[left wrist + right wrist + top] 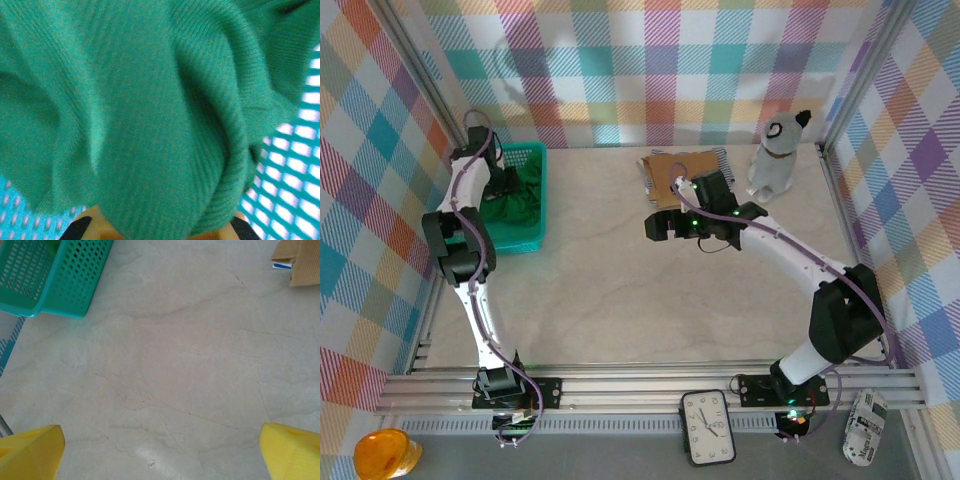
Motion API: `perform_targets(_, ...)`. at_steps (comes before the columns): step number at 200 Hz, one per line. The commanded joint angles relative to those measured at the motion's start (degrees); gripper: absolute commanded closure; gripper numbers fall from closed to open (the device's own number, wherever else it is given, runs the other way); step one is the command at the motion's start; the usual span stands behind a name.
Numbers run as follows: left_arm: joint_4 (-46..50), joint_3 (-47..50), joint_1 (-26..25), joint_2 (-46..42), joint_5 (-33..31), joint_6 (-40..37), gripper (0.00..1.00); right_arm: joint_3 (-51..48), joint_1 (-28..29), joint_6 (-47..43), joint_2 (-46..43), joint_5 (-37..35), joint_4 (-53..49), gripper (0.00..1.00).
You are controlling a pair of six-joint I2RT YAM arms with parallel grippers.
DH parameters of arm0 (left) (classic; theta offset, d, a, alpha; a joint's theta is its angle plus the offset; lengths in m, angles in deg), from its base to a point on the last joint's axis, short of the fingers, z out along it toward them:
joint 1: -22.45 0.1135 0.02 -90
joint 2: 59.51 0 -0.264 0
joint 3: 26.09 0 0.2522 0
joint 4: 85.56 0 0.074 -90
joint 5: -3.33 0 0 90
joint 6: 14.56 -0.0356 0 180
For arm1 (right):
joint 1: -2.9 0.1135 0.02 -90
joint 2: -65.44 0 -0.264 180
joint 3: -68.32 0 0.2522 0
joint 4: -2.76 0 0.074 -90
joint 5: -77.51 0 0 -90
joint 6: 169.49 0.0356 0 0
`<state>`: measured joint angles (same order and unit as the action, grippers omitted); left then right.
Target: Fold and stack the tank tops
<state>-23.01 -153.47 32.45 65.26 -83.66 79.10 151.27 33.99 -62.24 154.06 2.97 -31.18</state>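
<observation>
So, the green tank top point(520, 200) was found bunched up inside the teal mesh basket point(537, 215), which was parked at the far left of the table point(620, 300). The left gripper point(507, 188) was reached down into that basket and was clenched on the green tank top. From the left wrist camera, ribbed green cloth point(150, 115) was seen heaped right over the fingers point(87, 227), with a bit of basket mesh point(290, 175) peeking out at the right and lower left corners.

The other two were lying at the back of the table, about the middle. The tan-brown tank top point(682, 170) was laid flat on top of the striped tank top point(647, 166), so only the striped edges were left showing around it. In the right wrist view a corner of the tan one point(302, 262) was caught at the upper right, with a sliver of white and blue point(282, 264) poking out beside it. Both were well apart from the basket.

The right gripper point(662, 226) was held out over the middle of the table, near the front of that pile, and was fully released: the yellow fingertips point(30, 452) were spread wide with nothing but bare tabletop point(165, 365) seen between them. The basket's corner point(75, 285) was also picked up at the upper left of that view.

A grey and white dog figurine point(780, 150) was stood just right of the pile, and a small clock point(708, 428) was lying on the front ledge.
</observation>
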Motion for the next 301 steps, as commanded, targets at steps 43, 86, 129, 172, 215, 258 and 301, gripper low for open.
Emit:
perform_targets(43,14.90,-3.73,-6.26,-31.27,2.07,4.41,1.00,-0.63,-1.12,0.09,-4.96,6.22,5.55,0.01)
perform_targets(86,18.65,-15.59,-16.94,-39.91,1.61,10.67,1.00,-1.05,-1.32,-2.94,-9.22,4.79,5.70,0.01)
perform_targets(129,14.79,-9.53,-33.06,-41.41,1.85,24.25,1.00,-4.05,-3.33,-4.97,-14.80,4.04,3.81,0.01)
perform_targets(172,-6.76,19.64,-45.09,-41.82,6.02,37.75,1.00,-12.39,-4.29,-5.04,-22.42,5.41,1.16,0.03)
perform_targets(215,-11.74,23.68,-50.18,-25.12,6.55,38.28,0.64,-23.08,-4.49,0.25,-29.05,4.97,-0.07,0.11)
perform_targets(258,3.86,8.01,-51.60,-13.80,-1.31,25.18,0.40,-32.75,-1.19,7.16,-32.94,4.92,0.57,0.25)
perform_targets(301,9.77,18.64,-49.22,-27.74,-9.82,21.25,0.19,-36.99,9.57,9.67,-26.16,-0.89,10.57,0.31)
